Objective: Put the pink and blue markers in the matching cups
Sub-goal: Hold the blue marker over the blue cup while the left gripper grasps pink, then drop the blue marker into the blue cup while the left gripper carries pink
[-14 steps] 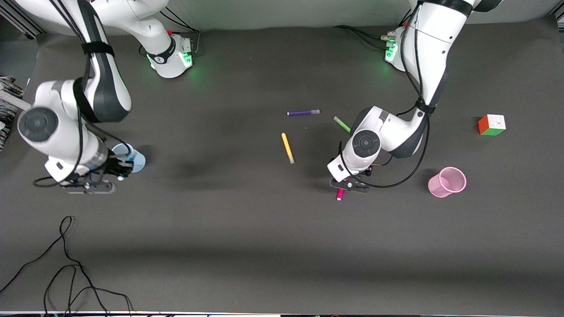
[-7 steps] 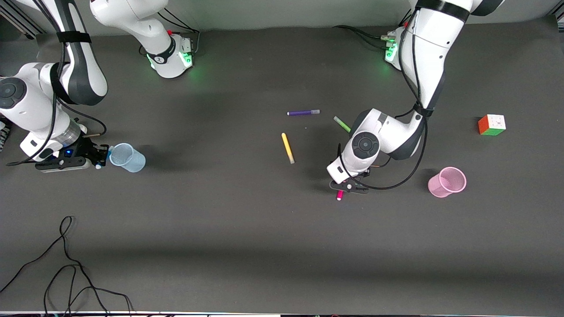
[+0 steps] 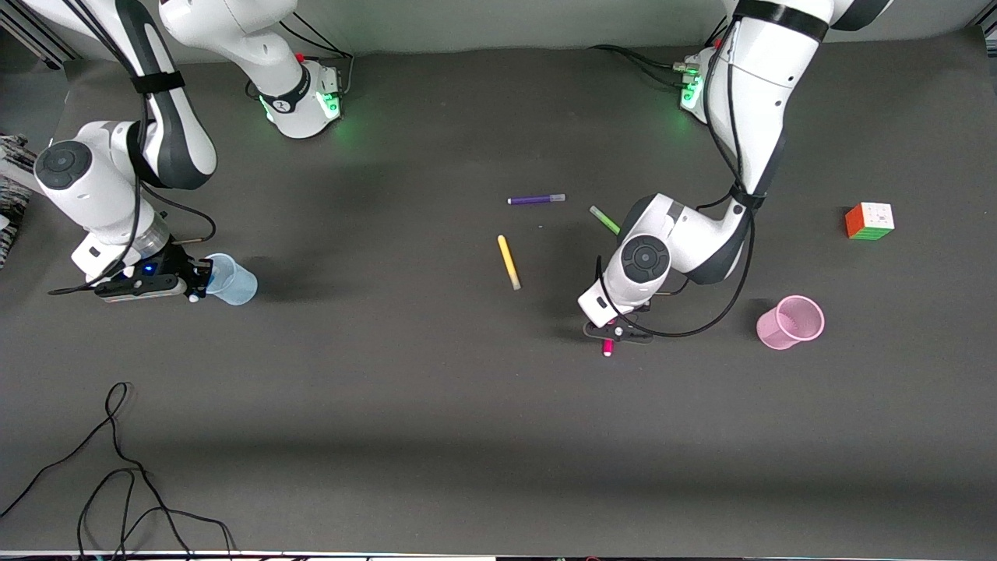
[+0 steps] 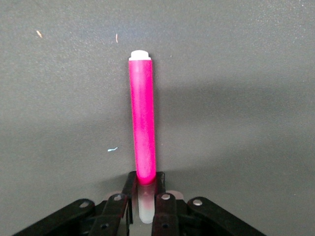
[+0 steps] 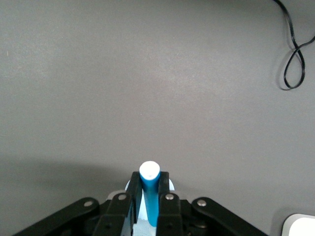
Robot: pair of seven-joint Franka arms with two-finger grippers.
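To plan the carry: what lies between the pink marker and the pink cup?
Only bare table lies between pink marker and pink cup, per the front view.

Left hand [image 3: 614, 333] over pink marker [image 3: 607, 348], right hand [image 3: 187, 282] beside blue cup [image 3: 231, 280]

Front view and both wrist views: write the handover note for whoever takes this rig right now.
Left gripper: shut on the pink marker, over the table toward the pink cup, which stands empty.
Right gripper: shut on the blue marker, beside the blue cup.
Done: both markers grasped.
Left: drop each marker into its matching cup.
Purple pen, yellow pen, green pen and the cube are not part of the job.
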